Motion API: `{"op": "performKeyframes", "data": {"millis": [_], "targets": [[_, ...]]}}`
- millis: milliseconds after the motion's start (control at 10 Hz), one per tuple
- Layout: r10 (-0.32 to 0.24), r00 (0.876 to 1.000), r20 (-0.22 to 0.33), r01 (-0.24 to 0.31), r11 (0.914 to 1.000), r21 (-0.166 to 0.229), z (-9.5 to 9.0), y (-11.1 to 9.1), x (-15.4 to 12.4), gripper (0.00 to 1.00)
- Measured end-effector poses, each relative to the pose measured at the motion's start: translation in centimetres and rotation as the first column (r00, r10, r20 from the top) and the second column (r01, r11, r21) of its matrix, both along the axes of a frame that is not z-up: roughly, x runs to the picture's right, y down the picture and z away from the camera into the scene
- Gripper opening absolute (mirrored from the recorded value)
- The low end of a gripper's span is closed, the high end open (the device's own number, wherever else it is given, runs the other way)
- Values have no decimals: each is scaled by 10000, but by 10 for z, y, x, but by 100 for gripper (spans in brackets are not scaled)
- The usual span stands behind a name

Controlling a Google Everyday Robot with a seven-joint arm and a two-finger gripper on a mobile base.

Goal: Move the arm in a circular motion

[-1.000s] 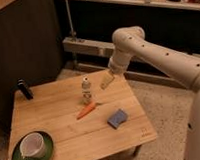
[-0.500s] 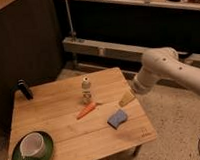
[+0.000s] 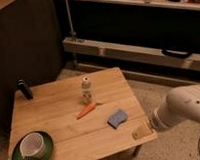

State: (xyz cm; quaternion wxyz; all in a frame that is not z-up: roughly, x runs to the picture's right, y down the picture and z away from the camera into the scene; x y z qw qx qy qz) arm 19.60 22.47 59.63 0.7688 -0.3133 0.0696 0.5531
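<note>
Tipping the arm (image 3: 187, 108), claw (image 3: 141, 130)

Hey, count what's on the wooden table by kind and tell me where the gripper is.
Bottle: 1
Carrot: 1
Blue sponge: 1
White cup: 1
Green plate: 1
Dark object at the back left corner: 1
Total: 6
The gripper, at the tip of the arm, is over the table's front right corner.

Arm (image 3: 187, 108): thick, smooth, cream-white tube entering from the right. Gripper (image 3: 141, 131): tan tapered tip, angled down-left, over the table's (image 3: 55, 111) near right corner by the right edge.
</note>
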Motion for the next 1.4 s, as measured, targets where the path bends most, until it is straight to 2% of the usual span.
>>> {"op": "performKeyframes", "data": {"millis": [200, 400, 700, 900, 1000, 1100, 1300, 1400], "targets": [[-435, 9986, 300, 430, 9989, 158, -19, 15, -18, 80], [-858, 9942, 651, 840, 9960, 300, -25, 15, -43, 80], [-1822, 9707, 1570, 1747, 9828, 601, -27, 5, -126, 80], [-2539, 9412, 2229, 2412, 9669, 831, -26, -2, -187, 80], [-2811, 9277, 2456, 2659, 9595, 934, -26, -6, -208, 80], [-3205, 9057, 2776, 3013, 9471, 1105, -26, -11, -240, 80], [-3748, 8705, 3191, 3489, 9271, 1371, -23, -20, -285, 80], [-4139, 8450, 3385, 3835, 9103, 1559, -19, -28, -314, 80]]}}
